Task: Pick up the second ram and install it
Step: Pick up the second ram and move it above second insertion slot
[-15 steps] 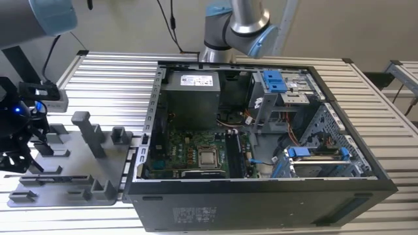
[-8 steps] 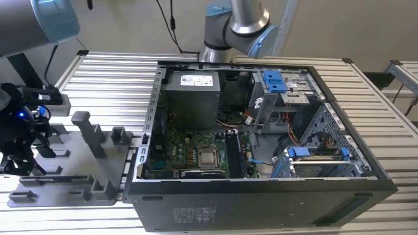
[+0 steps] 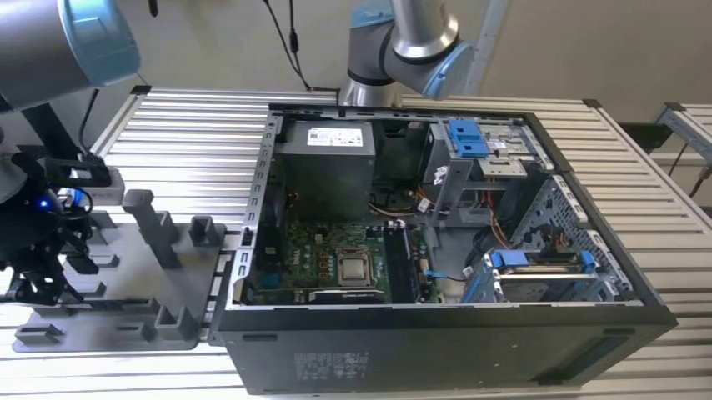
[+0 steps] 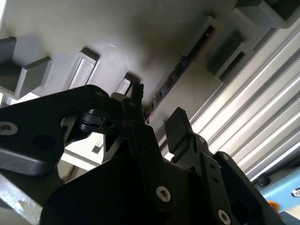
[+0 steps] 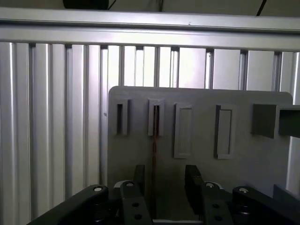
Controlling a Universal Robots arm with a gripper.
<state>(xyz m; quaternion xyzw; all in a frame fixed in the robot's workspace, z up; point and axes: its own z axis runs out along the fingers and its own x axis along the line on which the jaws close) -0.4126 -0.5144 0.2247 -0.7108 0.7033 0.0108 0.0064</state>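
Tool [image 5: 165, 172] spread, astride the second ram [image 5: 153, 145], on edge in the grey holder tray [image 5: 243, 164].

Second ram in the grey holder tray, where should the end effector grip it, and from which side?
I'd pinch its two flat faces near the top edge, coming down from above. In the first wrist view the second ram stands on edge in a slot of the grey holder tray, so the faces are the only broad surfaces to clamp. The end effector straddles it, open.
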